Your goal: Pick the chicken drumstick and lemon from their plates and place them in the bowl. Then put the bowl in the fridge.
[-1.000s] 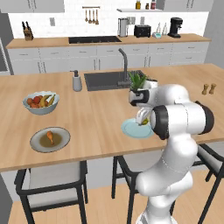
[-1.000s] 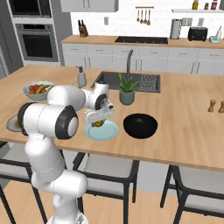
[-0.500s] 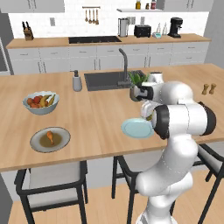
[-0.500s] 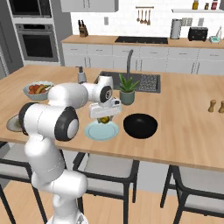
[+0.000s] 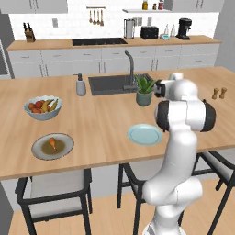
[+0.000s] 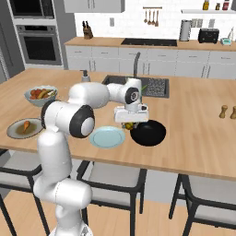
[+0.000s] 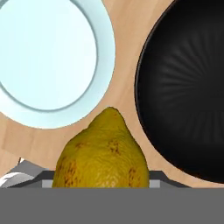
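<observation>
My gripper (image 6: 130, 122) is shut on the lemon (image 7: 103, 153), a dull yellow oval held just above the counter. It hangs over the gap between the pale blue-green plate (image 6: 107, 137) and the black bowl (image 6: 148, 132). In the hand view the bare plate (image 7: 48, 61) is at upper left and the bowl (image 7: 188, 87) at right. The chicken drumstick (image 5: 53, 143) lies on the grey plate (image 5: 64, 149) near the counter's front left. The fridge is out of view.
A pale bowl of mixed fruit (image 5: 42, 107) stands behind the grey plate. A sink (image 5: 112, 84) with a tap, a soap bottle (image 5: 81, 86) and a potted plant (image 5: 144, 90) sit behind the work spot. Salt and pepper shakers (image 6: 227, 112) stand far right.
The gripper has lifted the lemon off the pale plate and carried it right, towards the black bowl. The plate now lies bare.
</observation>
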Robot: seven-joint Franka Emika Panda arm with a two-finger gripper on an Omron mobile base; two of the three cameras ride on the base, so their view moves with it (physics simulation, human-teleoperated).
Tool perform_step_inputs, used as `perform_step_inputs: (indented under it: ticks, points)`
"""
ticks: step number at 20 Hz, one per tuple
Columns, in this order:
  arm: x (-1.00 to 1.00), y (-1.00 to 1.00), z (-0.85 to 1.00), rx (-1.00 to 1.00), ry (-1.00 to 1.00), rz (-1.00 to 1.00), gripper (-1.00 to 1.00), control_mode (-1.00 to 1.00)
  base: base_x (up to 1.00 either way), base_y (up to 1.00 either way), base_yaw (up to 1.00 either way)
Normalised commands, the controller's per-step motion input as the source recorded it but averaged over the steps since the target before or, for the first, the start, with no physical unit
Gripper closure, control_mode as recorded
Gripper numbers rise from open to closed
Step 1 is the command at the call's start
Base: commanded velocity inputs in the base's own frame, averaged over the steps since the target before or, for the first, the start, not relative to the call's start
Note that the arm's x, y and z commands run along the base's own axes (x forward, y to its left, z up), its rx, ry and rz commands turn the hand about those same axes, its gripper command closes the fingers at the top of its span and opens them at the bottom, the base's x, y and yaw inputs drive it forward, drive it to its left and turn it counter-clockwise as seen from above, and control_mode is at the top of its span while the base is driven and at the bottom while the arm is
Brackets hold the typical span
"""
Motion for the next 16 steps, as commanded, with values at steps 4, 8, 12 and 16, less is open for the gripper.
perform_step_inputs:
  ticks: [4, 8, 12, 16]
  points:
    - [0.51, -0.48, -0.11, 0.0, 0.04, 0.0, 1.0, -1.0, 0.0, 0.0, 0.0]
    - [0.41, -0.39, -0.31, 0.0, 0.0, 0.04, 1.0, -1.0, 0.0, 0.0, 0.0]
    - [0.35, -0.21, -0.47, 0.0, 0.01, 0.06, 1.0, -1.0, 0.0, 0.0, 0.0]
    - [0.2, -0.01, -0.56, 0.0, 0.0, 0.06, 1.0, -1.0, 0.0, 0.0, 0.0]
